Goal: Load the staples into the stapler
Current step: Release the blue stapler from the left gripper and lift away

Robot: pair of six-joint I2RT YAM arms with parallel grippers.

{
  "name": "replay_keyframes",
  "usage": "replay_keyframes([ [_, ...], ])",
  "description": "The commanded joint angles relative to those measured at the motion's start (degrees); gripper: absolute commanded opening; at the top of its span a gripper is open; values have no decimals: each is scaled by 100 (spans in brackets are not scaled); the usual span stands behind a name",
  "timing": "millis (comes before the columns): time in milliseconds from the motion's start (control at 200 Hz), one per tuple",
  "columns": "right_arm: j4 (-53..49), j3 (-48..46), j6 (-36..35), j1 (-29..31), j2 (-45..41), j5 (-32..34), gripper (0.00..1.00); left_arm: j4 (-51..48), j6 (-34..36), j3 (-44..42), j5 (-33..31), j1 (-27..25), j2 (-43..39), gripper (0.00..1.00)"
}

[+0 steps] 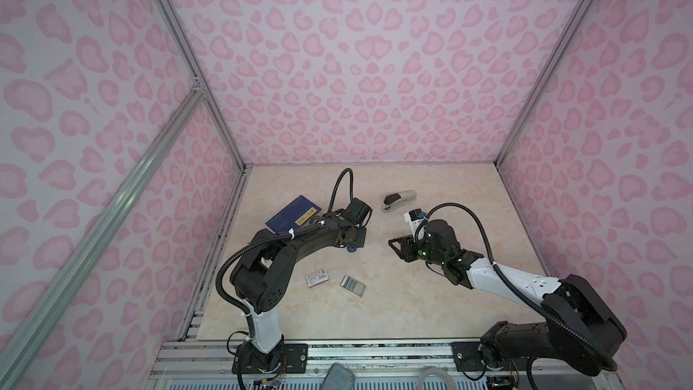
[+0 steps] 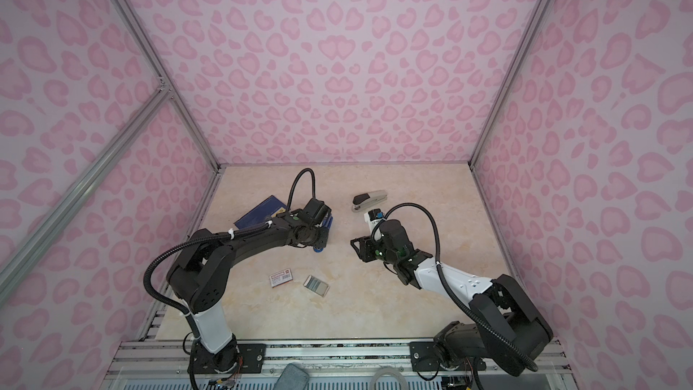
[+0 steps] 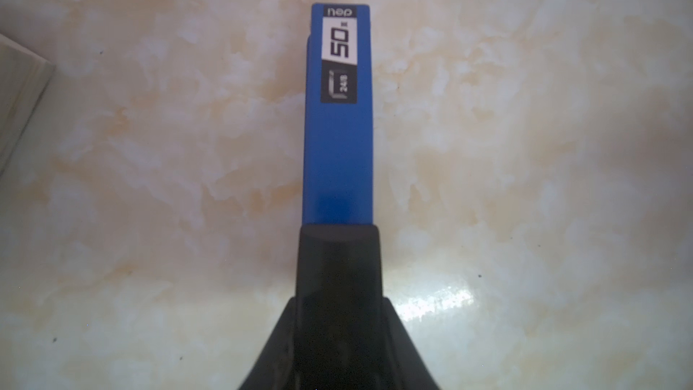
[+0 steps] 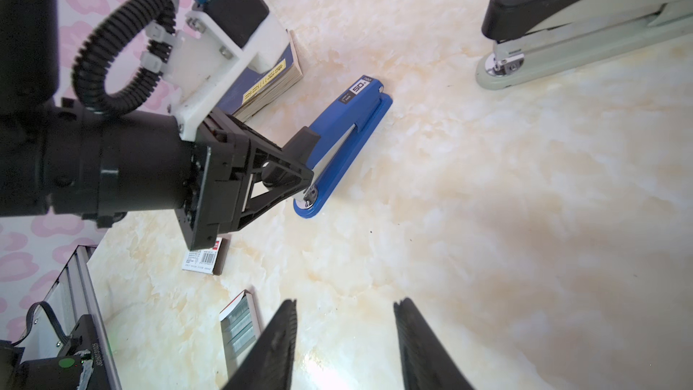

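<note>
Clamping the near end of the blue stapler point(image 4: 348, 114), which is lying lengthwise near-to-far, the left gripper point(image 4: 307, 161) is moving it while the right gripper point(image 4: 347, 302) is hovering empty, jaws apart, the staples point(image 1: 353, 286) lying nearer and to its left.

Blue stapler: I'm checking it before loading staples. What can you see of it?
The blue stapler looks plastic and slim, with a silvery magazine showing between arm and base and a black-and-white label marked 50 near its hinge end. It lies closed, base on the table. The left gripper has its jaws on the head end.
</note>
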Motion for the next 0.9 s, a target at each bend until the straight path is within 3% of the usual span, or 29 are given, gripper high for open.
replay_keyframes([
  [0,58,-53,49,-31,-38,42,45,-82,-54,164,116,23,88,8],
  [530,148,-12,116,-40,74,-3,45,-218,-53,446,142,118,244,9],
  [895,56,-42,136,-41,8,15,46,-598,195,1732,214,286,1019,10],
])
